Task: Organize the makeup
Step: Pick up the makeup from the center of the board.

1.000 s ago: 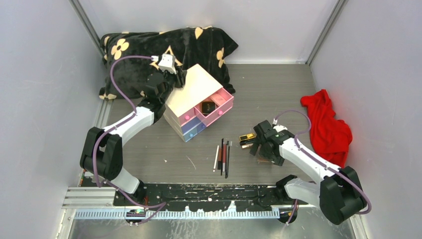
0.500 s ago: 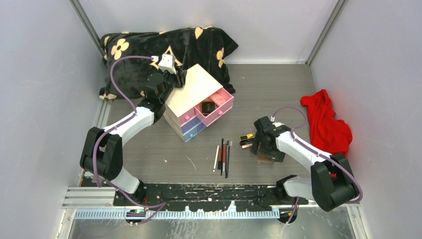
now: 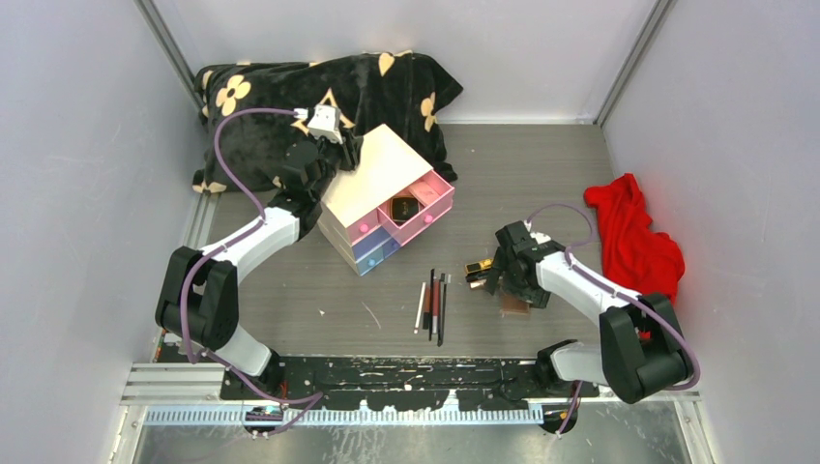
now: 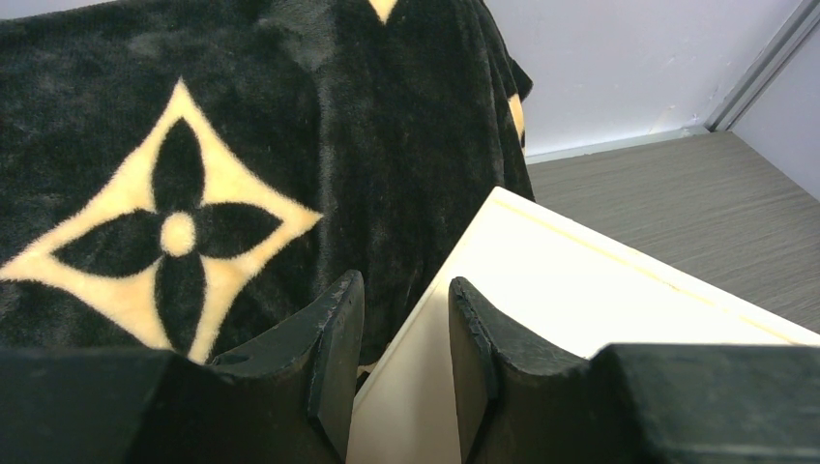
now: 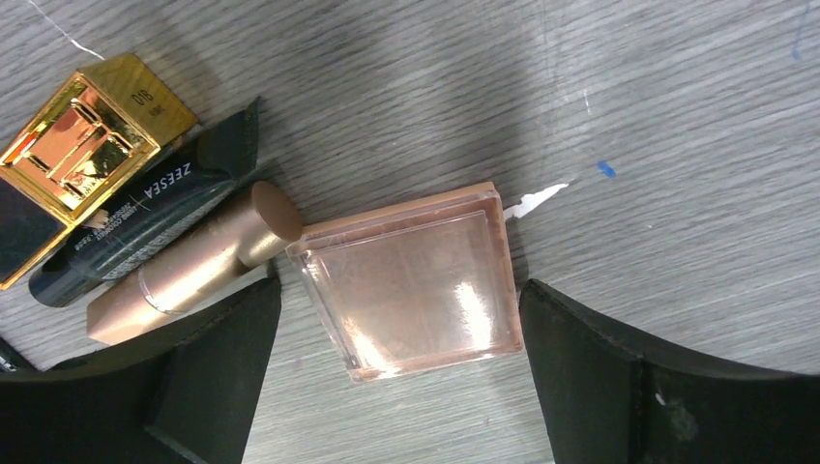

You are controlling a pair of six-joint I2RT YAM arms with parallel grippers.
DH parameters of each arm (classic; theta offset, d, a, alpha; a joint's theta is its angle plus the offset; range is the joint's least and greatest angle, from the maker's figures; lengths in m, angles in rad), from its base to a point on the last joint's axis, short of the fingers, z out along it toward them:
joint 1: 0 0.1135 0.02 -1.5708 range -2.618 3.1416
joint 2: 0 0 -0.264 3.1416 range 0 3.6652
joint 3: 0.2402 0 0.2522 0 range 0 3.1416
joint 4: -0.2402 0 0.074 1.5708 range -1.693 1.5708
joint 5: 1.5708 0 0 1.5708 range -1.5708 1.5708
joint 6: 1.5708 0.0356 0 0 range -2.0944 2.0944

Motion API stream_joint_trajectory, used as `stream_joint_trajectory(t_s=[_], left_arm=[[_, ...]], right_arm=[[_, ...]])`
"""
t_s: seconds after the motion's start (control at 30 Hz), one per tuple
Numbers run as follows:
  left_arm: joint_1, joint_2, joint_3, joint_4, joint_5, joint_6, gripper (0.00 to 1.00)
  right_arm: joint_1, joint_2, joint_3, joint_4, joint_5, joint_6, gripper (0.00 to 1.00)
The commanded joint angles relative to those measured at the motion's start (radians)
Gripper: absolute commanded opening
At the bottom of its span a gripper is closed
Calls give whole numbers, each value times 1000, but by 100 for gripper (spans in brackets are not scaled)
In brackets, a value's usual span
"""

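Right claw (image 5: 398,304) is spread wide either side of the pink compact (image 5: 406,271) on the table (image 3: 541,184), a gold tube (image 5: 193,266) butting its corner, pencils (image 3: 433,304) lying beyond, and the left claw (image 4: 401,362) sits at the box's (image 3: 377,188) back corner by the blanket (image 4: 174,193), grip unclear tbh.

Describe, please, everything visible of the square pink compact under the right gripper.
The pink compact is a flat square case, rose-pink with a glossy clear lid inside a raised rim; it looks like plastic. It is shut and lies flat on the grey table. One corner appears to touch the tip of the rose-gold tube. The right gripper straddles it, its open jaws clear of it.
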Motion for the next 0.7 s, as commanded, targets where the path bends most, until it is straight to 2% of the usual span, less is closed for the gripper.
stream_joint_trajectory(t_s=[0.0,0.23,0.33,0.47,0.6,0.67], left_arm=[[-9,109,-121,-427,16,-70,38],[-9,110,-119,-429,14,-68,38],[-9,107,-120,-428,14,-68,38],[-9,104,-120,-427,15,-68,38],[-9,104,-121,-427,13,-68,38],[-9,102,-121,-427,14,-67,38]], right_arm=[[-4,14,-33,41,8,-17,97],[-8,25,-38,43,7,-18,97],[-8,37,-50,43,-27,1,94],[-7,57,-75,57,-81,22,77],[-7,50,-69,59,-80,22,51],[-7,39,-68,52,-71,22,46]])
